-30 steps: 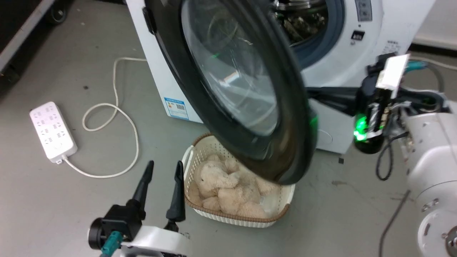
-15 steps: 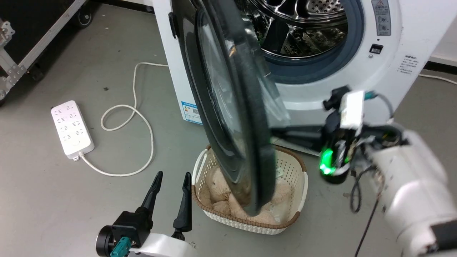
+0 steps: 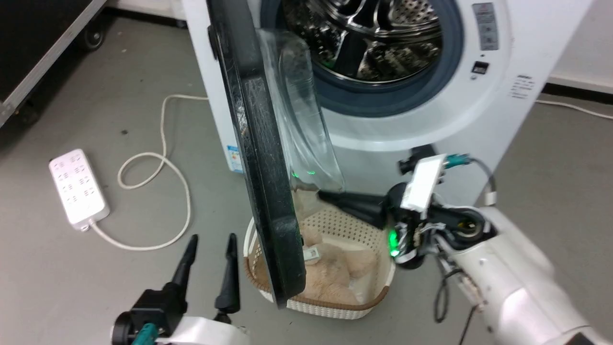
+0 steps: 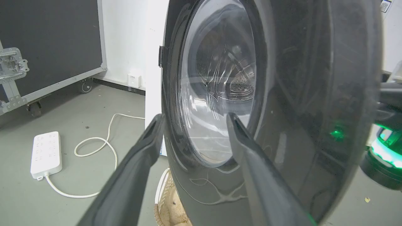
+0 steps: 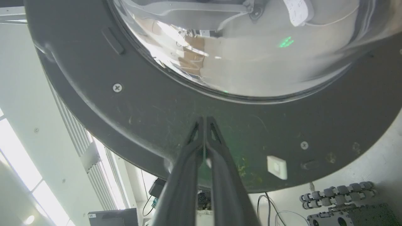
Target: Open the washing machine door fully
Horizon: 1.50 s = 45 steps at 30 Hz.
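The washer [image 3: 479,120] fills the head view from 12 to 2 o'clock, its drum mouth uncovered. The door [image 3: 261,167] stands upright and nearly edge-on to that view. It juts out from the washer's left side at about a right angle to the front, and its rim runs from 12 down to 6 o'clock. The glass bowl bulges toward 3 o'clock. Below its lower edge, at 6 o'clock, sits the basket [image 3: 335,311] of beige plush toys. A power strip [image 3: 76,187] lies on the floor at 9 o'clock.

The right gripper [image 3: 322,194] has its fingers pressed together with nothing between them. Its tips appear to rest on the door's inner black ring just under the bowl. The door therefore lies at 9 o'clock from those tips, flat face square to the fingers.

The left gripper [image 3: 212,236] is parted and empty at 7 o'clock. It sits on the door's outer side, near it but apart.

The right arm is the nearer one. The door looks only about half open, so opening it fully likely calls for more push toward 9 o'clock.
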{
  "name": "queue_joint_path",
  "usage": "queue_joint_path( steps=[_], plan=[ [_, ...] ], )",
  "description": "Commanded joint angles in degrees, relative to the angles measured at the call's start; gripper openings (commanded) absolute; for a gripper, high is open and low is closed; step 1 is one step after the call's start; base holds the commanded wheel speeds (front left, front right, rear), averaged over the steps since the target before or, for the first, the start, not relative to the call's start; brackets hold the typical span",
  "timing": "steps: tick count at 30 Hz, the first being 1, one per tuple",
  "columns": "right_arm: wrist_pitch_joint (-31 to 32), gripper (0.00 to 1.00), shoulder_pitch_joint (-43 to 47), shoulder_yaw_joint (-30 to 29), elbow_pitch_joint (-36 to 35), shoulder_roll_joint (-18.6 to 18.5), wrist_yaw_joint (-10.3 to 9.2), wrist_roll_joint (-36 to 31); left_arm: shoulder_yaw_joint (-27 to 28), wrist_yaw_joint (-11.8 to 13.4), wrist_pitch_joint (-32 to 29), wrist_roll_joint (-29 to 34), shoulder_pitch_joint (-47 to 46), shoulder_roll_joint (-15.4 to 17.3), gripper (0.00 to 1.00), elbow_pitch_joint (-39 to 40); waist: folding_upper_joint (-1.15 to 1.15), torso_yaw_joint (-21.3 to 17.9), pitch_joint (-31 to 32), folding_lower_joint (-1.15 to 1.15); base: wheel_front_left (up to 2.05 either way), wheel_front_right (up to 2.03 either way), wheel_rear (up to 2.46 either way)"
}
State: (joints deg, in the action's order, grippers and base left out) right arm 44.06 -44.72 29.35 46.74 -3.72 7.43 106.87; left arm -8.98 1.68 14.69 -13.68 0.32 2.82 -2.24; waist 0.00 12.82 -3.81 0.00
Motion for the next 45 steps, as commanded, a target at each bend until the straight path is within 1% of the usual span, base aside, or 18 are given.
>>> queue_joint_path(
  steps=[1,4,7,10,12,15,16,17,19,21,24,27,29,32,36,43,44,45],
  plan=[
    [-2.0,1.00,0.4,0.1,-1.1,-1.9,0.06,-0.2,0.8,0.0,0.3,0.3,0.9,0.1,1.00,0.2,0.00,-1.1,0.9,0.00,0.00,0.00,0.00],
    [-9.0,1.00,1.1,0.7,-6.0,-6.5,0.06,-4.9,2.3,-0.2,0.3,0.5,1.5,0.2,1.00,0.3,0.00,-2.5,2.0,0.00,0.00,0.00,0.00],
    [-19.6,1.00,3.5,1.2,-13.2,-12.0,0.06,-13.1,3.6,-0.6,0.3,0.4,2.0,0.4,1.00,0.5,0.00,-3.6,3.1,0.00,0.00,0.00,0.00],
    [-33.1,1.00,6.8,2.5,-20.6,-18.2,0.06,-26.0,5.0,-1.1,0.3,0.2,2.6,0.7,1.00,0.6,0.00,-4.8,4.4,0.00,0.00,0.00,0.00],
    [-41.6,1.00,9.3,3.1,-23.9,-21.6,0.06,-34.8,6.0,-1.2,0.3,0.0,3.1,0.9,1.00,0.8,0.00,-5.7,5.1,0.00,0.00,0.00,0.00],
    [-51.0,1.00,12.9,3.1,-26.5,-25.3,0.06,-48.3,6.8,-1.6,0.3,-0.1,3.9,1.1,1.00,1.3,0.00,-7.0,5.7,0.00,0.00,0.00,0.00],
    [-53.7,1.00,14.2,2.2,-26.3,-26.1,0.06,-53.6,7.0,-1.8,0.3,-0.2,4.1,1.2,1.00,1.2,0.00,-7.3,5.9,0.00,0.00,0.00,0.00],
    [-55.5,1.00,15.7,0.6,-26.0,-26.1,0.06,-58.2,7.1,-1.9,0.3,-0.3,4.3,1.4,1.00,1.1,0.00,-7.7,6.1,0.00,0.00,0.00,0.00],
    [-57.3,1.00,19.4,-5.3,-25.4,-24.1,0.06,-66.2,7.5,-2.3,0.3,-0.8,4.8,1.6,1.00,0.6,0.00,-8.6,6.3,0.00,0.00,0.00,0.00],
    [-58.3,1.00,23.4,-11.9,-26.7,-21.2,0.06,-76.2,8.1,-2.7,0.3,-1.4,5.0,2.0,1.00,0.1,0.00,-9.4,6.4,0.00,0.00,0.00,0.00],
    [-58.8,1.00,31.4,-20.7,-32.3,-14.5,0.06,-88.8,8.4,-3.4,0.3,-1.7,5.0,2.5,1.00,-0.4,0.00,-10.1,6.6,0.00,0.00,0.00,0.00],
    [-58.9,1.00,39.0,-27.0,-39.7,-7.5,0.06,-98.0,8.2,-3.8,0.3,-1.6,5.0,3.0,1.00,-0.9,0.00,-10.6,6.7,0.00,0.00,0.00,0.00],
    [-58.9,1.00,43.3,-29.5,-43.2,-3.6,0.06,-101.6,8.2,-3.9,0.3,-1.6,5.0,3.2,1.00,-1.0,0.00,-10.9,6.7,0.00,0.00,0.00,0.00],
    [-58.7,1.00,47.5,-31.7,-45.8,-1.0,0.06,-104.4,8.2,-3.9,0.3,-1.4,5.0,3.4,1.00,-1.3,0.00,-11.2,6.5,0.00,0.00,0.00,0.00],
    [-58.6,1.00,49.6,-32.6,-47.4,0.4,0.06,-105.1,7.6,-3.7,0.2,-1.0,4.9,3.7,1.00,-1.8,0.00,-11.3,6.1,0.00,0.00,0.00,0.00],
    [-57.9,1.00,50.1,-31.2,-47.9,0.8,0.06,-108.5,6.9,-3.1,0.0,-0.2,4.8,4.0,1.00,-1.2,0.00,-11.2,5.6,0.00,0.00,0.00,0.00],
    [-57.9,1.00,50.1,-31.3,-48.0,0.8,0.06,-108.5,6.9,-3.0,0.0,-0.1,4.6,4.1,0.91,-1.1,0.00,-11.1,5.5,0.00,0.00,0.00,0.00],
    [-58.0,1.00,50.0,-31.3,-48.0,0.8,0.06,-108.4,6.8,-2.9,0.0,-0.1,4.5,4.1,0.33,-0.9,0.00,-11.1,5.5,0.00,0.00,0.00,0.00]
  ],
)
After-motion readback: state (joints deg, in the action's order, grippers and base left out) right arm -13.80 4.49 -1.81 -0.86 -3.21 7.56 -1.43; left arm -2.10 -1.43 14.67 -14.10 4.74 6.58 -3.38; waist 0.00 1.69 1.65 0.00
